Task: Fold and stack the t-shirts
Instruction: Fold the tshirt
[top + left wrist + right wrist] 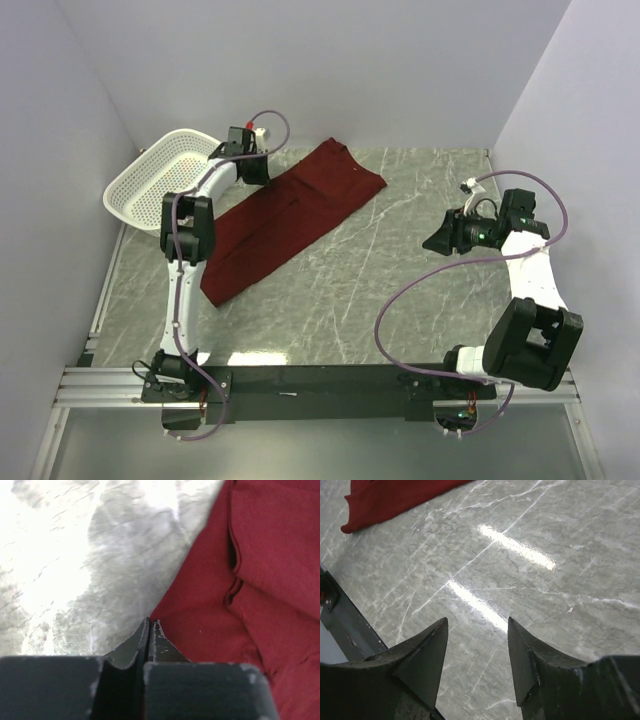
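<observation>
The maroon t-shirt lies folded into a long strip, running diagonally from the table's far middle toward the left arm. My left gripper is down at the strip's far left edge. In the left wrist view its fingers are pressed together, with the tips right on the border of the red cloth and pinching that edge. My right gripper hovers over bare table at the right, well away from the shirt. It stands open with nothing between its fingers. One corner of the shirt shows far off in the right wrist view.
A white perforated basket sits at the far left, just behind the left arm. The grey marble table is walled on three sides. A black rail runs along the near edge.
</observation>
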Controlling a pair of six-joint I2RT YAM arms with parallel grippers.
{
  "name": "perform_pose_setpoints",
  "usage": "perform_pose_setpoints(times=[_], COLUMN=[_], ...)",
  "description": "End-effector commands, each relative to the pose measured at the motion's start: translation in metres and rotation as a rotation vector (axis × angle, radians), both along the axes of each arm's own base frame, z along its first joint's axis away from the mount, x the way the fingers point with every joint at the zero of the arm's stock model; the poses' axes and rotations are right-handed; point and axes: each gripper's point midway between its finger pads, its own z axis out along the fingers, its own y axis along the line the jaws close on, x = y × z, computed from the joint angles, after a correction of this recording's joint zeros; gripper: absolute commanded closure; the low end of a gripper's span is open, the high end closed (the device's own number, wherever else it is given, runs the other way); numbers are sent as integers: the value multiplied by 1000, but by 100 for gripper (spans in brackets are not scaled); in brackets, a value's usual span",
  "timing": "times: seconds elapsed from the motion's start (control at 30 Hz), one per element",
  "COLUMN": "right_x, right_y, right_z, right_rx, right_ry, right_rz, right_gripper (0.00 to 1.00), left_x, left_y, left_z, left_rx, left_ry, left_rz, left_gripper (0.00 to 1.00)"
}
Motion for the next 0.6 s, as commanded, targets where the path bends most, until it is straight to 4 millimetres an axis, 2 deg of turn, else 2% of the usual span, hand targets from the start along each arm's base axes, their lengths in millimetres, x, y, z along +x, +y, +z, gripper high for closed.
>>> perform_pose_setpoints(times=[0.0, 0.03, 0.13, 0.23, 0.27, 0.3, 0.33, 0.37, 0.4, 0.47, 0.5, 0.53, 0.57], right_x=[-3, -4, -6, -13, -14, -17, -13, -17, -26, -28, -29, -29, -28], right_y=[3, 5, 17, 43, 58, 68, 73, 86, 109, 133, 144, 169, 180], right_z=[2, 0, 0, -4, -2, -2, 1, 1, 2, 0, -2, -4, -5], right_rx=[14, 7, -44, -123, -153, -171, -205, -219, -245, -284, -311, -373, -413], right_ry=[-14, -15, -39, -68, -92, -114, -172, -213, -291, -407, -458, -553, -594], right_rz=[40, 58, 147, 304, 373, 427, 478, 550, 676, 791, 839, 916, 944], right_gripper=[41, 41, 40, 39, 39, 39, 38, 38, 37, 35, 33, 33, 33], left_x=[8, 6, 9, 9, 6, 2, -1, -10, -17, -29, -45, -51, -59], left_y=[-17, -26, -42, -50, -52, -52, -49, -45, -40, -29, -17, -12, -7], left_z=[24, 32, 65, 103, 110, 130, 138, 132, 161, 177, 191, 203, 210], left_rx=[-63, -103, -174, -211, -218, -221, -211, -200, -197, -161, -131, -126, -118], left_ry=[-52, -60, -123, -181, -189, -216, -230, -209, -263, -299, -323, -360, -375], left_rz=[56, 23, -20, -41, -50, -52, -45, -35, -28, -8, 29, 38, 52], left_gripper=[90, 71, 45, 37, 36, 36, 35, 35, 34, 33, 33, 31, 30])
